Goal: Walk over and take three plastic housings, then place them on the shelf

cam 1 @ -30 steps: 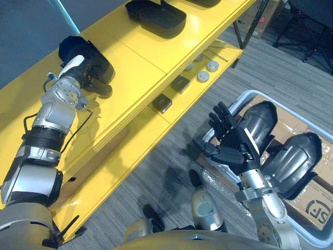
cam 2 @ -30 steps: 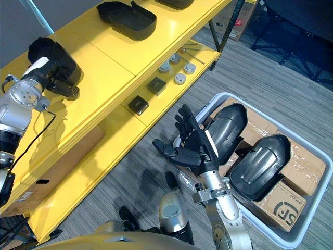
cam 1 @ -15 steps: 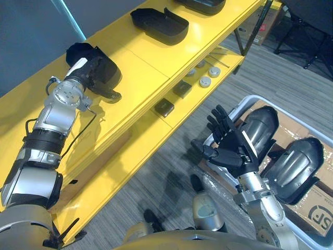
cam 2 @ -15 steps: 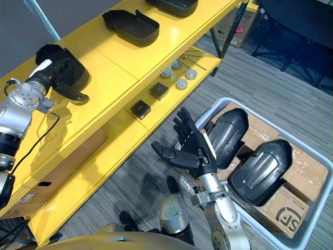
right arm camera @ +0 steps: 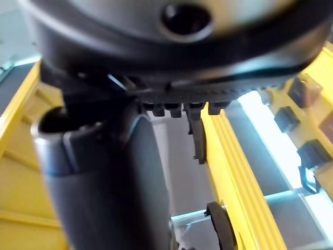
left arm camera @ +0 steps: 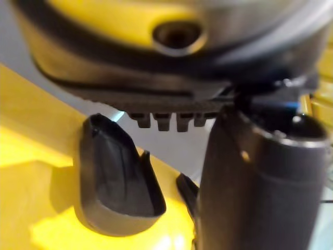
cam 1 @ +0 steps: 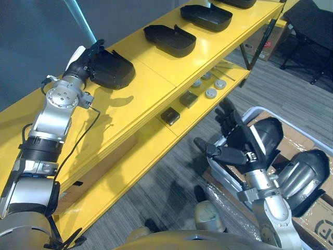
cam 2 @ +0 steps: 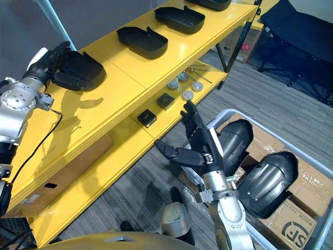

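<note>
Left hand is up at the top board of the yellow shelf. Its fingers lie out straight and close together, curled round nothing. The nearest housing sits on the board right at the fingertips. I cannot tell whether the fingertips touch its end or only overlap it from my angle. In the left wrist view I see that same housing standing on the yellow board just beyond the row of fingers, with the thumb bulking close beside it.

Farther out past those fingertips, along the same board, are a second housing, a third housing and a fourth housing at the far end. Each is apart from its neighbour.

Right hand is low and holding nothing, fingers spread and straight, thumb held out to the side. It hangs over the grey floor.

Just behind the right hand's fingers is a grey tub with two more housings lying side by side on cardboard boxes. The closer housing is just beside the fingers, and the other is beyond it.

On its thumb side is the lower shelf board, carrying two small black blocks and several round silver pieces.
</note>
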